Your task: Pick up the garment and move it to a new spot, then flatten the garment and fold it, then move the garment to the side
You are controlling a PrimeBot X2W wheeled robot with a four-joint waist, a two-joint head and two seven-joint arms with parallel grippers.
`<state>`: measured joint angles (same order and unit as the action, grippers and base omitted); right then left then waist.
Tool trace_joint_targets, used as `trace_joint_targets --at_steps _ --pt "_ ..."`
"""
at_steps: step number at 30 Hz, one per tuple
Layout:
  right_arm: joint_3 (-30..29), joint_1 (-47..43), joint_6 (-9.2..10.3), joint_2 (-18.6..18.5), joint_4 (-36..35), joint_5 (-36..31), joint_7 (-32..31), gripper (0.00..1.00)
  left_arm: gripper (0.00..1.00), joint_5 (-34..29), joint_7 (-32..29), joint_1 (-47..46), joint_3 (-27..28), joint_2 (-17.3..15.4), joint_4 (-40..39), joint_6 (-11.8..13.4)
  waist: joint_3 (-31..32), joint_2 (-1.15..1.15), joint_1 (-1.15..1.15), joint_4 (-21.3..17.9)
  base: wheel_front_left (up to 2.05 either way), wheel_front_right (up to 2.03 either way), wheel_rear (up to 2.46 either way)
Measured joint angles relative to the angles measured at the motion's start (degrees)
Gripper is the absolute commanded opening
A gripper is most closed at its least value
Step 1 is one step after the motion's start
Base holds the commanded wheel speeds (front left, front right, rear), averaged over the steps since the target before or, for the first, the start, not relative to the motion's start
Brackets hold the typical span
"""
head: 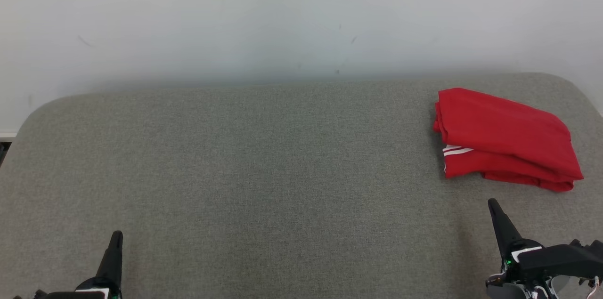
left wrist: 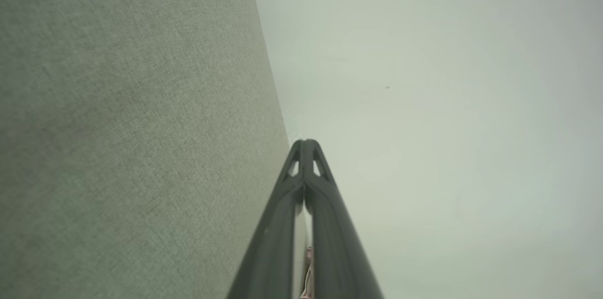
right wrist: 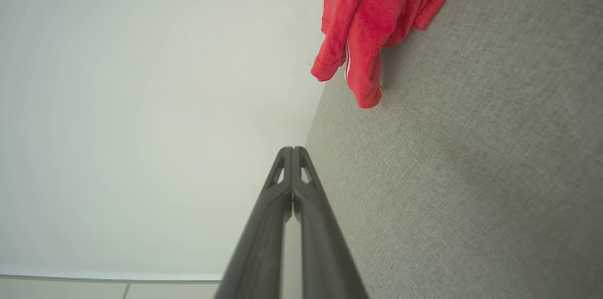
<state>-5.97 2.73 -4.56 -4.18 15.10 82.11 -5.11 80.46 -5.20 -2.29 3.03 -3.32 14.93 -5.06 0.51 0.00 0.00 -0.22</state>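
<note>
**Work surface.** A grey woven padded surface (head: pixel 264 162) with rounded far corners spans the head view. A plain pale wall (head: pixel 282 16) rises directly behind its far edge and carries a few small dark marks. At the left end of the surface a narrow dark gap (head: pixel 3 150) shows beside the pad. What it contains cannot be made out.

**Garment.** The red garment (head: pixel 506 139) lies folded in a compact stack at the far right of the surface, close to the right rounded corner. Several layers show along its near edge, and two white stripes (head: pixel 456 150) show at its near left corner. In the right wrist view the frame edge cuts the garment off, so its full outline is hidden there.

**Right gripper** (head: pixel 492 204)**.** It sits at the near right, on the near side of the garment and apart from it. Bare grey fabric lies between the fingertips and the garment. The two dark fingers are pressed together along their length and grip nothing. The frame partly cuts off the wrist body.

**Left gripper** (head: pixel 116 235)**.** It sits at the near left, well apart from the garment, over bare fabric. The fingers meet tip to tip and are empty. In the left wrist view a small pinkish item (left wrist: pixel 308 270) shows low between the finger bases. It is blurred and cannot be identified.
</note>
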Motion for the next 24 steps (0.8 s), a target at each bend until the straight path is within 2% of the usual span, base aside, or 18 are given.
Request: trace_joint_targets --at_steps 13,24 --pt "-1.5 1.8 -2.00 1.4 1.6 8.7 -1.4 0.00 0.00 10.3 -1.3 -2.2 2.0 1.0 1.6 -2.0 -0.6 0.00 0.00 0.2 0.00 0.00 0.00" --pt "-1.6 2.3 -2.00 1.5 1.7 9.6 -1.5 0.00 0.00 10.9 -1.3 -2.7 2.1 1.1 2.0 -2.0 -0.6 0.00 0.00 0.2 0.00 0.00 0.00"
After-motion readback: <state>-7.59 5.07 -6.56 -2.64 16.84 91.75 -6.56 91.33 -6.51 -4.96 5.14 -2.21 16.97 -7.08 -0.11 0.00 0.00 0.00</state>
